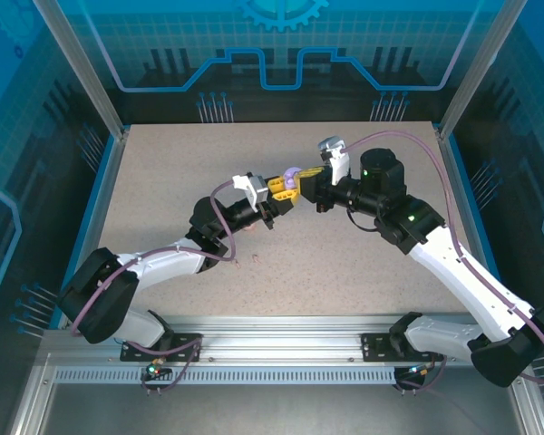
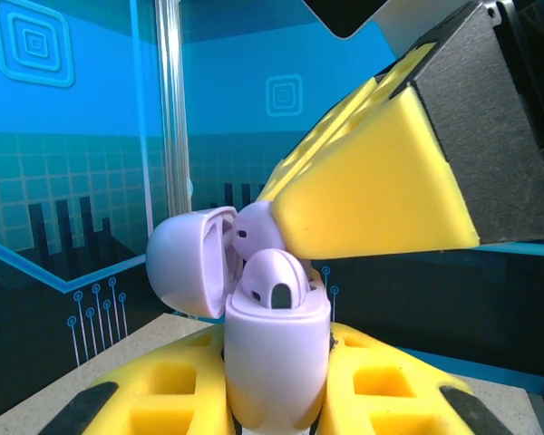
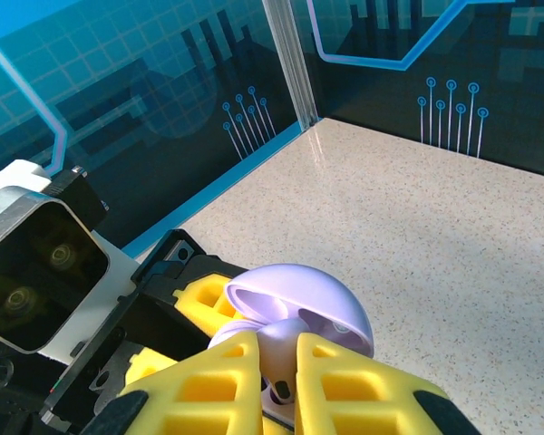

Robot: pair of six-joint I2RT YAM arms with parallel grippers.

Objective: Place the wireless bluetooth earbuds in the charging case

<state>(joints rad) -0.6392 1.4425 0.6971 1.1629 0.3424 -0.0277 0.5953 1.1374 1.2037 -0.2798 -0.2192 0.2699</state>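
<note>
- Step in hand: seating the second purple bud. The two arms meet above the table (image 1: 163, 181), a little to 12 o'clock of its middle.
- Left gripper (image 2: 276, 399): fingers clamped narrow on the case (image 2: 276, 349), which stands upright with its mouth up.
- The lid (image 2: 189, 263) hangs open at 10 o'clock of the case mouth.
- Seated bud (image 2: 276, 285): sits in the case, head showing above the rim.
- Right gripper (image 3: 276, 355): fingers pinched narrow on the held bud (image 2: 254, 231), which hangs at 11 o'clock of the seated bud, between it and the lid and just above the rim. I cannot tell whether its stem has entered the socket.
- Judgement: the task is well along for this case; one bud is in and one is at the mouth.
- Next move calls for a short, straight push down into the free socket with the stem lined up. The right fingers should part only once the bud sits level with its neighbour.
- Risk: the right fingers crowd the lid and the seated bud, so a sideways slip could tip the case or knock the lid.
- Room: bare table lies open all round beneath the grippers. The nearest edge is the far one at 12 o'clock, with the corner post (image 3: 290, 59) and panels behind it, well apart from the work.
</note>
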